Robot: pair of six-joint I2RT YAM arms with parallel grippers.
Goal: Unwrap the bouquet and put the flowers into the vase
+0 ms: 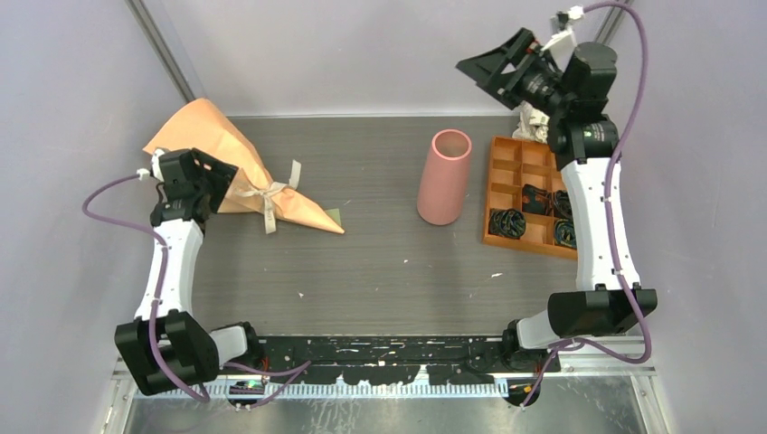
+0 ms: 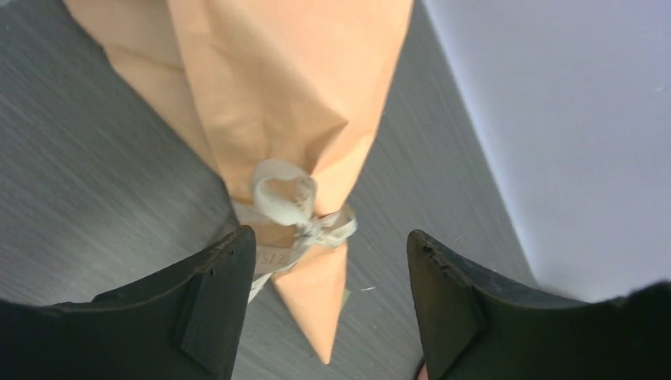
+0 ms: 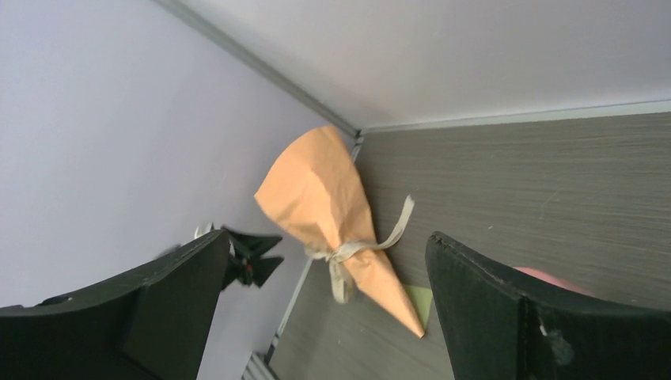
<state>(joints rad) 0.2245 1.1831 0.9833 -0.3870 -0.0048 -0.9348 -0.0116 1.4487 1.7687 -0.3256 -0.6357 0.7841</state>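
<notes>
Left side: the bouquet [image 1: 249,176] lies flat on the table [image 1: 389,262] in the back left corner. Its wide end is toward the corner wall and its pointed tip is directed at the table's middle. The wrap is peach-tan paper, and a sliver of green [image 1: 336,217] shows at the tip. A beige ribbon [image 2: 286,199] is knotted round the narrow neck, with its loose ends trailing on the table.

Left claw [image 2: 331,237]: it is positioned over the tied neck of the bouquet with the jaws spread apart and gripping nothing. In the left wrist view, the knot and tip sit in the gap between the two fingers [image 2: 214,309]. Contact between the nearer finger and the ribbon cannot be confirmed.

Centre: the vase [image 1: 443,179], a plain salmon-pink cylinder, stands upright with its mouth open upward, well apart from the bouquet.

Right side: an orange compartment tray [image 1: 506,172] sits just beside the vase, not touching it. Black coiled items occupy several of its compartments. Crumpled white paper [image 1: 532,122] lies behind the tray, partly hidden by the arm.

Right claw [image 1: 493,61]: it is raised high above the back of the table, beyond the tray, with the jaws at full spread and empty.
</notes>
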